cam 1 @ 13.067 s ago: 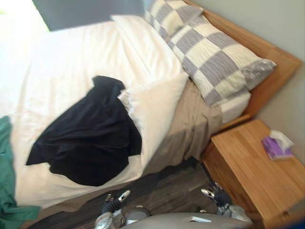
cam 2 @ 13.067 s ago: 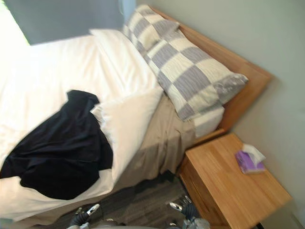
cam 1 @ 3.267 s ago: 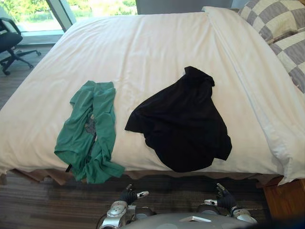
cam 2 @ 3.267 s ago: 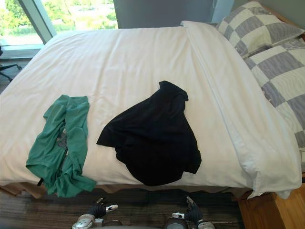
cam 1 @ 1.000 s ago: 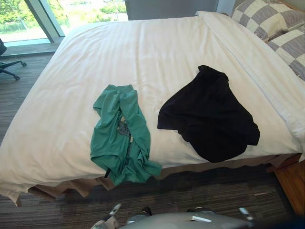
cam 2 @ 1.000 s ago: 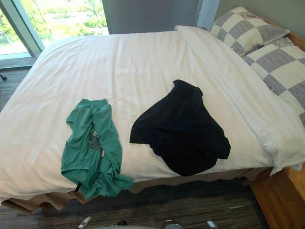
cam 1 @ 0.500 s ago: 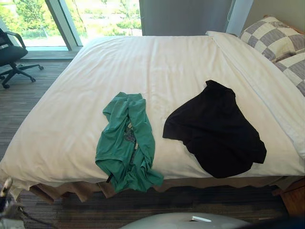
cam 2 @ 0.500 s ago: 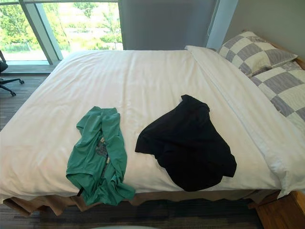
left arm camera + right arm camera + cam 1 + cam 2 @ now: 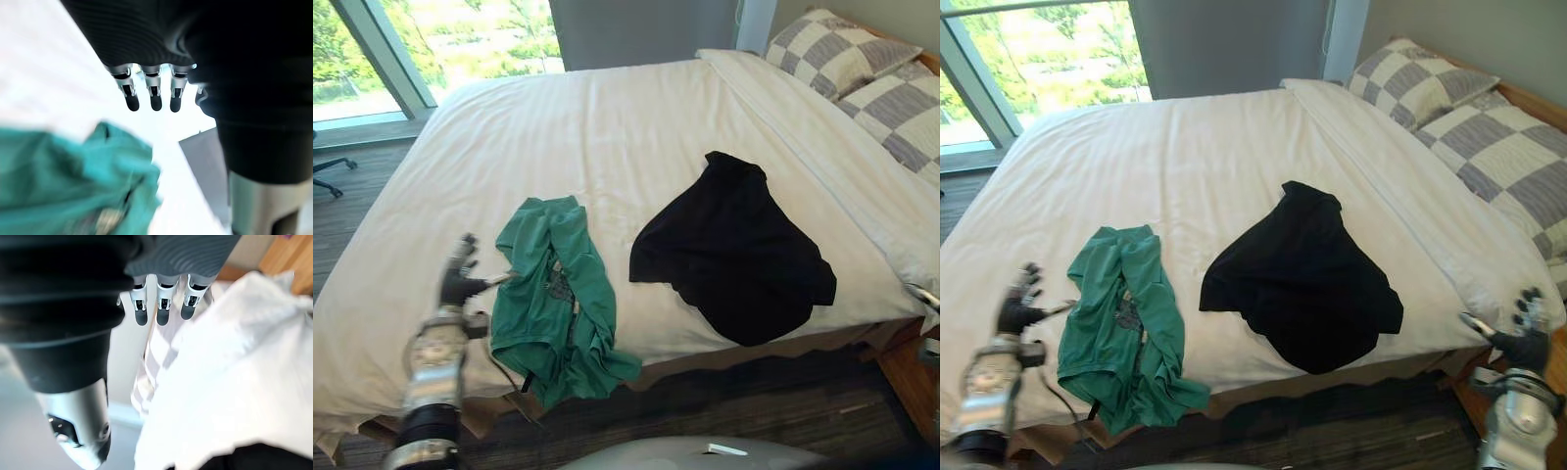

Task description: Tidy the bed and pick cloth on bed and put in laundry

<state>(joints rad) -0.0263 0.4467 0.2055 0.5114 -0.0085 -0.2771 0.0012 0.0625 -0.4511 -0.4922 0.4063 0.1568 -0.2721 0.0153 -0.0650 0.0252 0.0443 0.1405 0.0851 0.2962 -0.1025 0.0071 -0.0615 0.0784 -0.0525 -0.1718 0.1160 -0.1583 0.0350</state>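
Clothes first. In the left eye view, a green shirt (image 9: pixel 558 294) lies crumpled at about seven o'clock on the bed (image 9: pixel 626 117), its lower end hanging over the near edge. A black garment (image 9: pixel 734 250) lies spread out at about four o'clock, apart from the shirt. My left hand (image 9: pixel 460 279) hovers just beside the shirt, on its nine o'clock side, fingers straight and spread, holding nothing. The white cover (image 9: pixel 440 245) looks smooth, and the checked pillows (image 9: pixel 847 54) sit in place at one o'clock. I judge the tidying to be barely begun. Both clothes are not yet picked up, and the trip to the laundry is all left to do.

In the right eye view, my right hand (image 9: pixel 1525 338) is raised at four o'clock, off the near corner of the bed, fingers apart and empty. A window (image 9: pixel 1038 49) stands beyond the bed at eleven o'clock beside a grey wall (image 9: pixel 1234 39), and dark floor (image 9: pixel 1332 421) runs along six o'clock.

In the left wrist view, my straight fingers (image 9: pixel 154 95) hang above the green shirt, not closed on it.

In the right wrist view, my fingers (image 9: pixel 161 308) are straight over the corner of the white cover, with a checked pillow past them.
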